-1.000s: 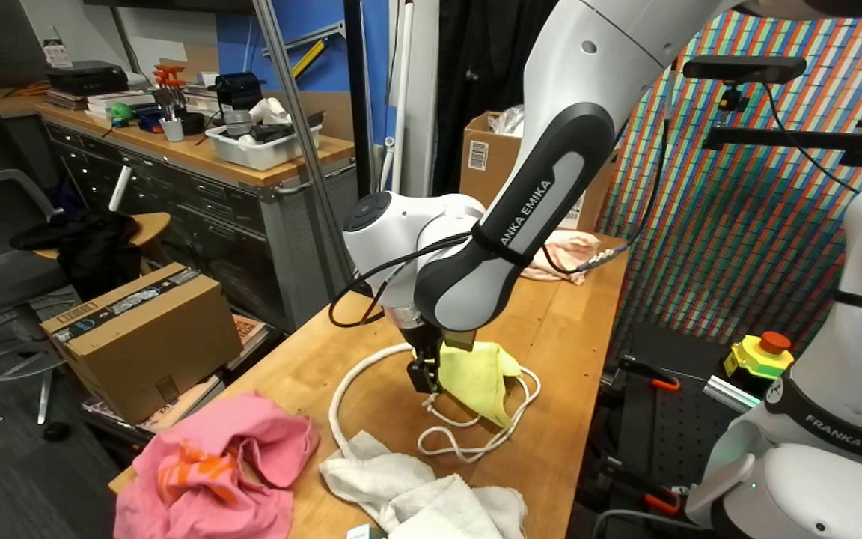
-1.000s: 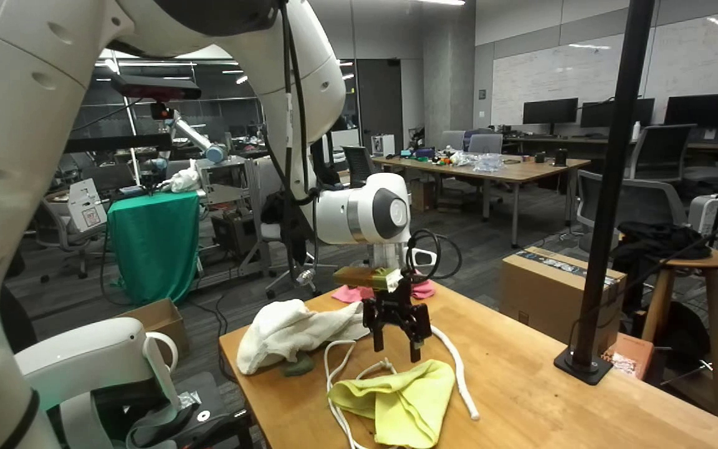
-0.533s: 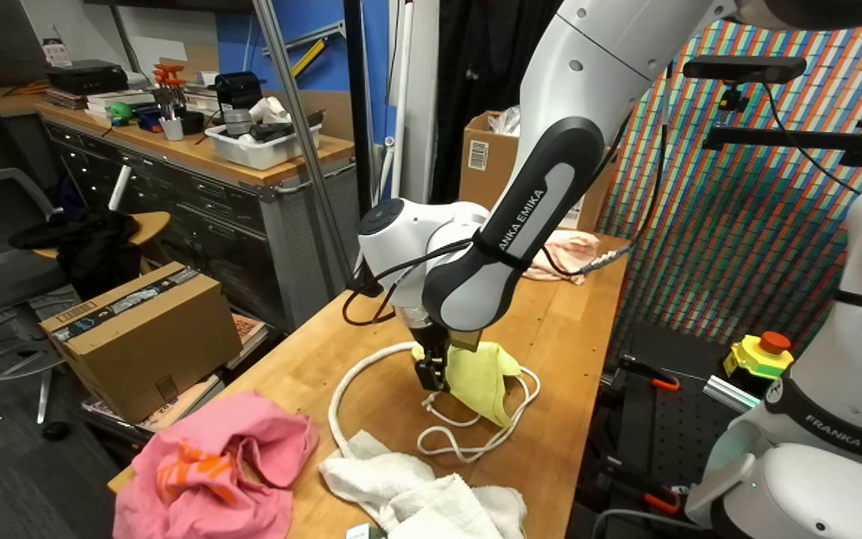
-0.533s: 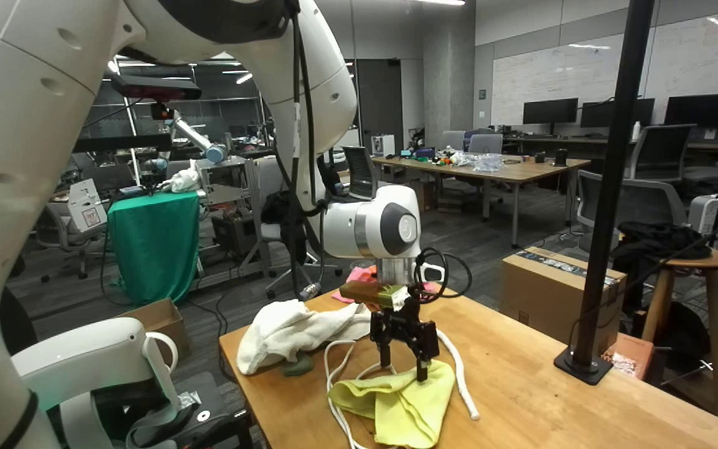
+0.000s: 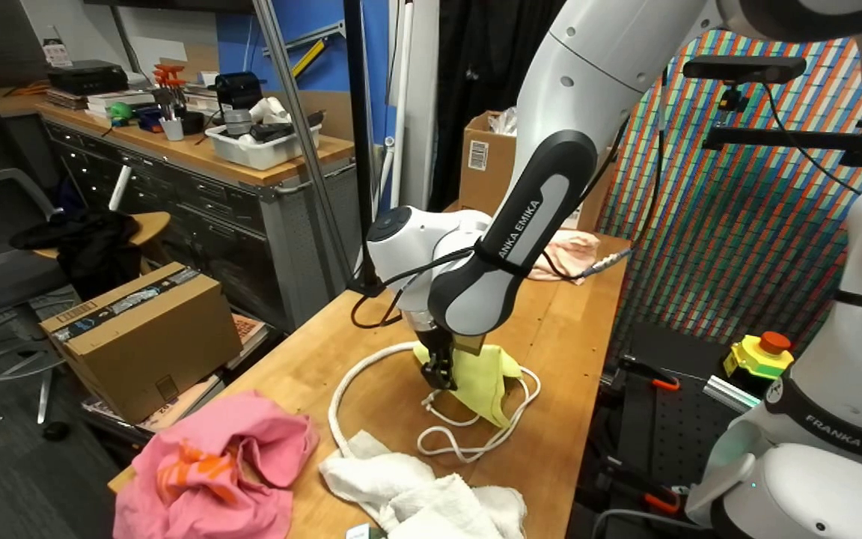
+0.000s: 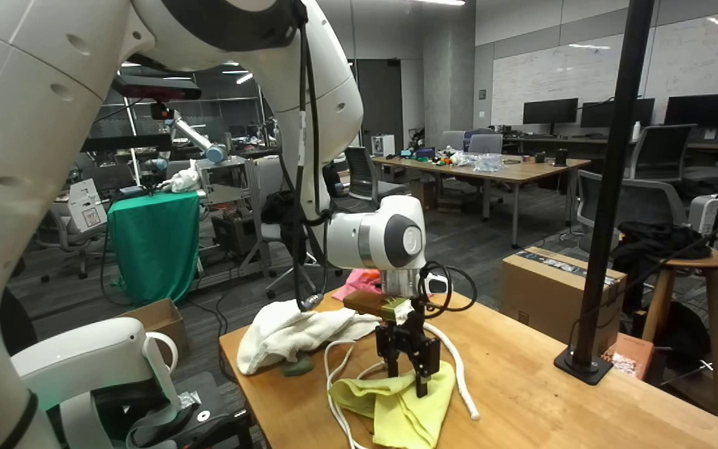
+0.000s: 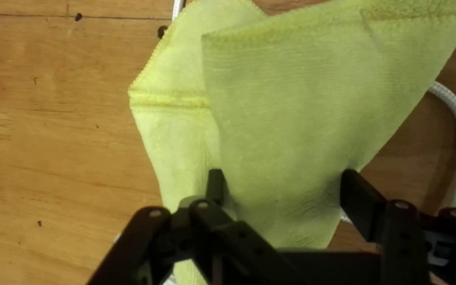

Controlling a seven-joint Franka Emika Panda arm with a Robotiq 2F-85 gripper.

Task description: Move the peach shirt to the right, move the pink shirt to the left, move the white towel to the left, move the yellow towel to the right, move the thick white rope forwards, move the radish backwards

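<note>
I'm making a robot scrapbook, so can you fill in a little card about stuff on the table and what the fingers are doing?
fingers: apart, part of the yellow towel between them
yellow towel: folded, on the table
white towel: crumpled
thick white rope: curves from white towel, ending beside yellow towel
pink shirt: crumpled, some orange showing
peach shirt: table's far end, in an exterior view
radish: not visible

It's lime on the yellow towel [image 7: 283, 99], orange patch blazing from the pink shirt [image 5: 214, 468], white towel [image 5: 423, 490], white rope [image 5: 334, 408], peach shirt [image 5: 569, 254] pale, counter [image 5: 551, 322] grained brown
</note>
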